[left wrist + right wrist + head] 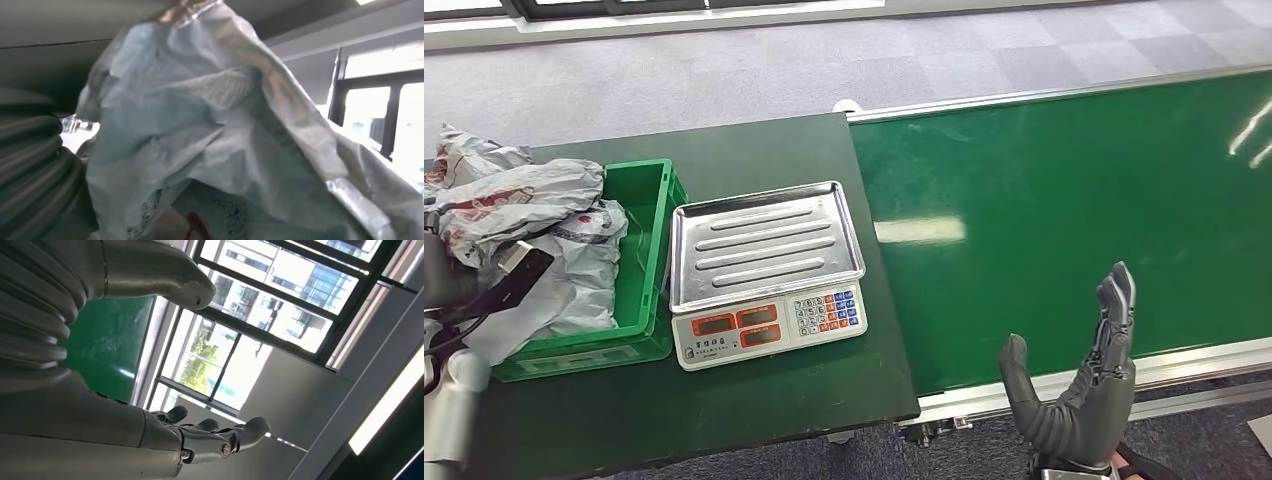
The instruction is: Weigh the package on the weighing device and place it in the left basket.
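A crumpled grey package (574, 280) lies in the green basket (656, 262) at the table's left, on top of other grey bags (514, 200). My left hand (512, 272) is down among them, dark against the plastic. In the left wrist view the package (215, 135) sits right in front of the hand's ribbed cover (30, 165) and hides the fingers, so I cannot tell whether they grip it. The weighing scale (769, 320) stands right of the basket, its steel tray (764, 240) bare. My right hand (1084, 385) is raised over the conveyor's near edge, fingers spread, holding nothing.
A green conveyor belt (1064, 210) runs to the right of the dark table (724, 410), with a metal rail along its near side. Grey carpet lies beyond. Windows and ceiling show behind my right hand (200, 435) in the right wrist view.
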Robot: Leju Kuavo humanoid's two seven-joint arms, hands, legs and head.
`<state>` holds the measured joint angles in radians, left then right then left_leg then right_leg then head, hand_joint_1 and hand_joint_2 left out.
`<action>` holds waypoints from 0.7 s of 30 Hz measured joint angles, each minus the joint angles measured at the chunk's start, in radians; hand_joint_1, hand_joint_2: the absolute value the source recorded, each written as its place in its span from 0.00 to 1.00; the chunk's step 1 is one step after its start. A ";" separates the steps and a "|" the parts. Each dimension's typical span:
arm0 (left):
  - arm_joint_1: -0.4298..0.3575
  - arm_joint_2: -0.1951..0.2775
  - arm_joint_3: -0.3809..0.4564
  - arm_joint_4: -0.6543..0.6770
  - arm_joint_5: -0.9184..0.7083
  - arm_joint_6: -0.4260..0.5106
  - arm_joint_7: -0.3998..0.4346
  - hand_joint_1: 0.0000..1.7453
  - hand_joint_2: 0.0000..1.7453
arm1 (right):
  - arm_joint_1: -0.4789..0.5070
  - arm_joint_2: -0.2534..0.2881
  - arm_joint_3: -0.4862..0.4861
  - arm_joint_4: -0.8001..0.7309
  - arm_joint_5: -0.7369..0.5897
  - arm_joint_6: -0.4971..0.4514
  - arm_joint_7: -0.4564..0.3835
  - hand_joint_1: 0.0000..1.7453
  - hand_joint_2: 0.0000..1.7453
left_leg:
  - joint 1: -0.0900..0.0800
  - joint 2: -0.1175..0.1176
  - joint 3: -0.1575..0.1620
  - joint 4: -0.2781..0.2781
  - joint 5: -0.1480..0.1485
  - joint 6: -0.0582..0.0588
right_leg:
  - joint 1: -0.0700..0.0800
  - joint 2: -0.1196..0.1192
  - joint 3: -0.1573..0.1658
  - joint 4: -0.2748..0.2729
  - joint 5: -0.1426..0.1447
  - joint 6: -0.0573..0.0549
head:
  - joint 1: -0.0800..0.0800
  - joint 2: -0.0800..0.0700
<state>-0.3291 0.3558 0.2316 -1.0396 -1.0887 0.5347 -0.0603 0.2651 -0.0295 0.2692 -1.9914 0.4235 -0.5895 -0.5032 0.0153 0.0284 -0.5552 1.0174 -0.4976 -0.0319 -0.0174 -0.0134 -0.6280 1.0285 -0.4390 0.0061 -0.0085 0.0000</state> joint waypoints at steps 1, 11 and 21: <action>0.014 -0.010 0.012 -0.004 0.004 -0.019 -0.003 0.83 1.00 | 0.001 0.000 0.000 -0.004 0.004 0.005 0.004 0.00 1.00 | 0.000 0.000 0.000 0.000 0.000 0.000 | 0.000 0.000 0.000 0.000 0.000 0.000 | 0.000 0.000; 0.109 -0.085 0.059 -0.113 0.035 -0.063 -0.025 0.40 1.00 | 0.003 0.003 0.000 -0.027 0.020 0.037 0.020 0.00 1.00 | 0.000 0.000 -0.001 0.000 0.000 0.000 | 0.000 0.000 0.000 0.000 0.000 0.000 | 0.000 0.000; 0.204 -0.188 0.058 -0.338 0.538 -0.162 -0.215 0.00 0.00 | 0.003 0.014 -0.004 -0.028 0.021 0.058 0.003 0.00 1.00 | -0.001 0.000 0.000 0.000 -0.001 0.001 | -0.001 0.000 0.000 -0.001 0.000 0.000 | 0.000 0.000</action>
<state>-0.1247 0.1677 0.2899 -1.3778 -0.5504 0.3724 -0.2748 0.2679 -0.0154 0.2655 -2.0191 0.4449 -0.5315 -0.5001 0.0146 0.0281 -0.5556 1.0178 -0.4987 -0.0309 -0.0179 -0.0136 -0.6280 1.0279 -0.4390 0.0063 -0.0084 0.0000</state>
